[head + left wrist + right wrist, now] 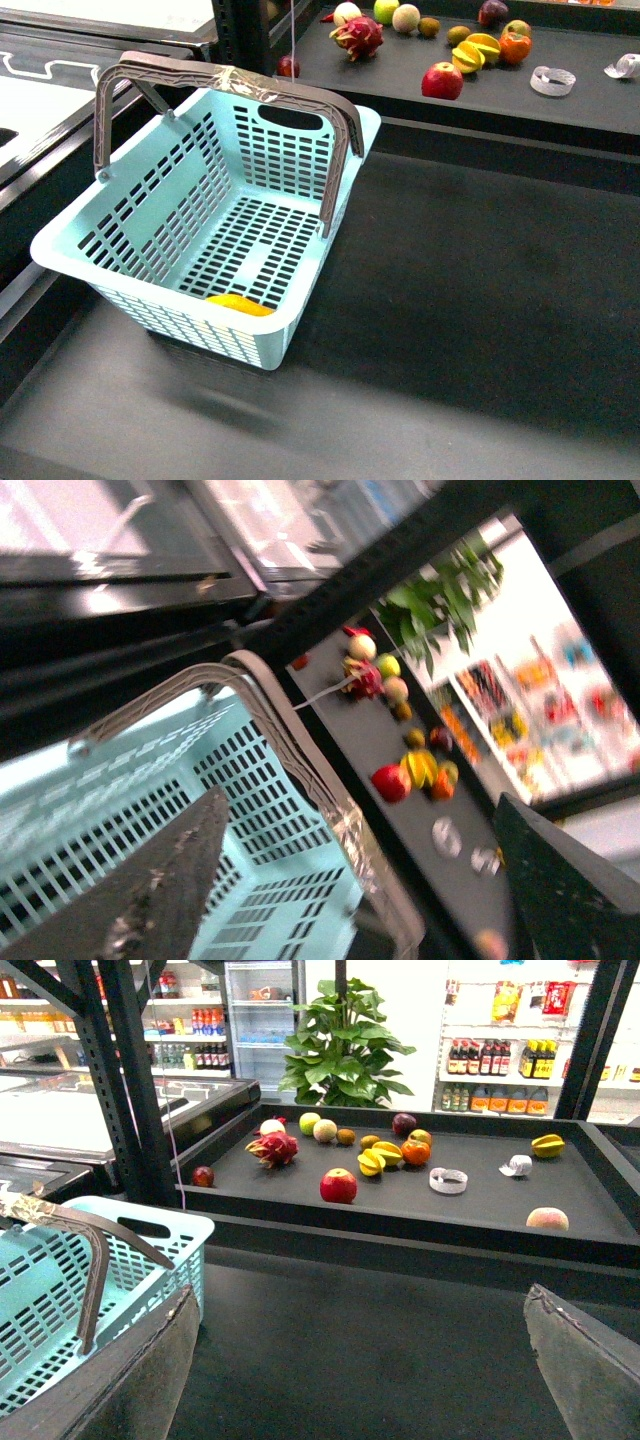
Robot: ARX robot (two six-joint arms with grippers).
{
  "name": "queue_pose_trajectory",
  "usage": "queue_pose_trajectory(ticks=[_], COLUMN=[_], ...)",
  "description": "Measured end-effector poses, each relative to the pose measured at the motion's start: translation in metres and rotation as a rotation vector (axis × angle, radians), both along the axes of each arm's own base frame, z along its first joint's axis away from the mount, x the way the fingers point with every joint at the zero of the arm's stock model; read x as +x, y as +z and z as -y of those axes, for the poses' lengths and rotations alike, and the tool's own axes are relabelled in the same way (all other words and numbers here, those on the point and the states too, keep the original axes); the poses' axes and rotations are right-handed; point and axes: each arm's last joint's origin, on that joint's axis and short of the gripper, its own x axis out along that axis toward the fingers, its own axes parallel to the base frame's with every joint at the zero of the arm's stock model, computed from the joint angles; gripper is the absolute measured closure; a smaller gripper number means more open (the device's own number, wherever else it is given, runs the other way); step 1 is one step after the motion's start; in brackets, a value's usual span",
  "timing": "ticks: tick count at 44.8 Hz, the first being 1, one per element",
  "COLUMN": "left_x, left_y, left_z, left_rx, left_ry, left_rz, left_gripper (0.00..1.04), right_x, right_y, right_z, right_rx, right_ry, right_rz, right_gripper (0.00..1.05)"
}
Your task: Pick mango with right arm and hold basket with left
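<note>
Basket [225,225] sits on dark tabletop [470,300], handles [230,85] upright and taped. Mango [240,305] lies inside basket at its near wall. Left pincer [365,880] apart, short of basket, empty. Right pincer [360,1360] apart, beside basket, empty.

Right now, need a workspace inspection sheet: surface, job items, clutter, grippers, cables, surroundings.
Surface: dark counter, bare beside the basket.
Job's things: basket upright, handles raised and taped; mango lies inside at its near wall.
Clutter: raised shelf holds red apple, dragon fruit, other fruit, tape rolls.
Grippers: left gripper open short of the basket; right gripper open, holding nothing; neither shows in the front view.
Cables: thin cord beside the black rack.
Surroundings: shop shelves, fridge, potted plant.
</note>
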Motion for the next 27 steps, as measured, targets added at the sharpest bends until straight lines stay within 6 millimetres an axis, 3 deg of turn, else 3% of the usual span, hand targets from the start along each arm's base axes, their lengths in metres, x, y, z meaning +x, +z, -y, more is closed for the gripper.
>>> queue_pose_trajectory(ticks=[3,7,11,16,27], left_x=[-0.016,-0.033,-0.053,-0.071,-0.097], left_y=[-0.001,-0.002,-0.012,-0.012,-0.012], left_z=[-0.008,-0.016,-0.025,-0.032,-0.043], left_rx=[0.317,0.599,0.742,0.787,0.802], left_ry=[-0.109,-0.129,-0.137,-0.138,-0.157], left_rz=[0.048,0.067,0.040,0.037,0.041], left_gripper=[0.39,0.56,0.77,1.01,1.03], right_x=[0.000,0.000,0.000,0.000,0.000], right_y=[0.000,0.000,0.000,0.000,0.000], right_z=[0.000,0.000,0.000,0.000,0.000], right_rx=[0.000,0.000,0.000,0.000,0.000], right_ry=[0.000,0.000,0.000,0.000,0.000], right_rz=[0.000,0.000,0.000,0.000,0.000], right_gripper=[0.08,0.08,0.08,0.08,0.08])
